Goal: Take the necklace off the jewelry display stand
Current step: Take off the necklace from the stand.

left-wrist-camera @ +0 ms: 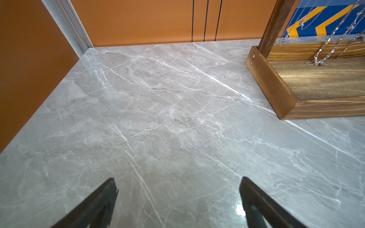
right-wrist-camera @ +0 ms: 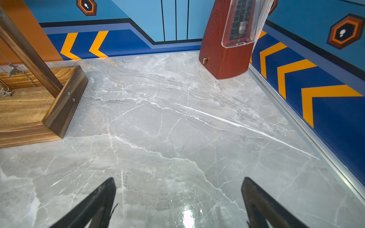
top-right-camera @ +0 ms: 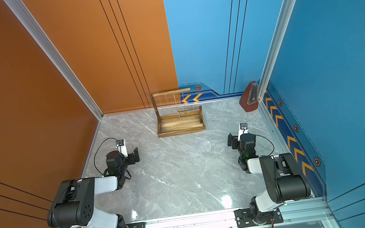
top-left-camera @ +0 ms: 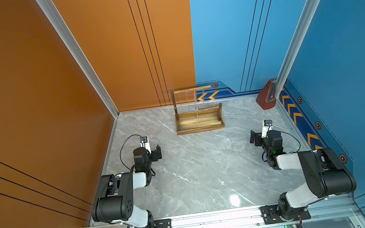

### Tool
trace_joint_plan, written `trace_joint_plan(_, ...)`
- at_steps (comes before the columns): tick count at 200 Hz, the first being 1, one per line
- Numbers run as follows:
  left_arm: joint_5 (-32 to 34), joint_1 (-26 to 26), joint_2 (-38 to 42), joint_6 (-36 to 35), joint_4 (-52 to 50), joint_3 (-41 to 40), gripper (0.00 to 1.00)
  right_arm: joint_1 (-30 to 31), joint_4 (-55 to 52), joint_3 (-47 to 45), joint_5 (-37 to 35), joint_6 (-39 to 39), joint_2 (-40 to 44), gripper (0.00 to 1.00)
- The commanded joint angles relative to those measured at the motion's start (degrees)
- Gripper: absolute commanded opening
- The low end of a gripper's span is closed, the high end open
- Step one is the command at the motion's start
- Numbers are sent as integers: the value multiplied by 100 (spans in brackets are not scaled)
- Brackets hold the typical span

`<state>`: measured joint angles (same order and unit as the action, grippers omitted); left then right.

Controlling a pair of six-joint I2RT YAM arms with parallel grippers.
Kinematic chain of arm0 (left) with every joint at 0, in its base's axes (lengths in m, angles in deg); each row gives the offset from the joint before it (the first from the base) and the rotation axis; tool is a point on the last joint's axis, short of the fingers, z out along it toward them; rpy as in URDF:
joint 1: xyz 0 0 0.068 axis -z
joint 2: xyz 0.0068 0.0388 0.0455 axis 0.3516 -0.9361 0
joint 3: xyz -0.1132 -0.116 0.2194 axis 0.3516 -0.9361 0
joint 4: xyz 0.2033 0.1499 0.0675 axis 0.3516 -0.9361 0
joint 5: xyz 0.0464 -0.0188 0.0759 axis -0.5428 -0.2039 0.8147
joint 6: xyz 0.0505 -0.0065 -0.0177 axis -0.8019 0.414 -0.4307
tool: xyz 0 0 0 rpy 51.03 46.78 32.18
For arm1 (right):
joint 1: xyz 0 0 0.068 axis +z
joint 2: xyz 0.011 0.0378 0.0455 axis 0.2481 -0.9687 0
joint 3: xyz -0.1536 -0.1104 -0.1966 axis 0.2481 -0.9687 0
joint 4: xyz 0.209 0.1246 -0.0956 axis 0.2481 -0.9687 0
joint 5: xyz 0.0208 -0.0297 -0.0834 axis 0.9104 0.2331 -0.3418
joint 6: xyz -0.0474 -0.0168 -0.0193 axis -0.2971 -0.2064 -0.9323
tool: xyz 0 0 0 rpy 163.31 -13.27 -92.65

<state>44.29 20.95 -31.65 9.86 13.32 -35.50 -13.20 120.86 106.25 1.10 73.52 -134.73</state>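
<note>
The brown wooden jewelry display stand (top-left-camera: pixel 200 129) (top-right-camera: pixel 181 132) sits at the back middle of the marble table. A thin silver necklace (top-left-camera: pixel 195 103) (top-right-camera: pixel 177 107) hangs among fine chains from its long crossbar, down to the tray. In the left wrist view the stand (left-wrist-camera: pixel 272 84) and necklace chains (left-wrist-camera: pixel 327 45) are at the edge; likewise the stand (right-wrist-camera: pixel 65 106) and a chain (right-wrist-camera: pixel 11 71) in the right wrist view. My left gripper (top-left-camera: pixel 156 152) (top-right-camera: pixel 134 155) (left-wrist-camera: pixel 178 183) and right gripper (top-left-camera: pixel 254 137) (top-right-camera: pixel 231 140) (right-wrist-camera: pixel 178 183) are open and empty, low over the table, well short of the stand.
A red-brown metronome (top-left-camera: pixel 267 95) (right-wrist-camera: pixel 225 49) stands in the back right corner. Orange and blue walls close the table on three sides. The metal rail (top-left-camera: pixel 214 220) with both arm bases runs along the front.
</note>
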Motion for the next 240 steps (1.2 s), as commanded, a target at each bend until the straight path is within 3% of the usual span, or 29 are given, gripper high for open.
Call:
trace_joint_plan(1,-103,-36,-45,29,113,38,98,15,-130,117,27,-84,-40,100)
trace_joint_plan(85,371,238,40,-136,124,-25,98,131,-353,193,-168,-144,82,100)
trace_joint_plan(112,809,489,456,-270,264,-290,98,490,-1410,533,-573,-415,667,100)
trace_joint_plan(131,1261,711,883,-377,246,-416,98,830,-1580,490,-765,-718,1164,100)
trace_joint_plan(161,2064,1315,1515,-828,251,-488,98,793,-1525,292,-467,-147,2032,100)
trace_joint_plan(193,1268,1129,2459,0,241,-305,98,462,-1975,449,212,589,2516,100)
trace_joint_plan(203,1015,974,2685,302,238,-243,98,298,-1930,427,306,1144,2603,100)
trace_joint_plan(240,-943,-347,2991,2105,-243,327,98,-138,-2214,315,-135,2365,2899,100)
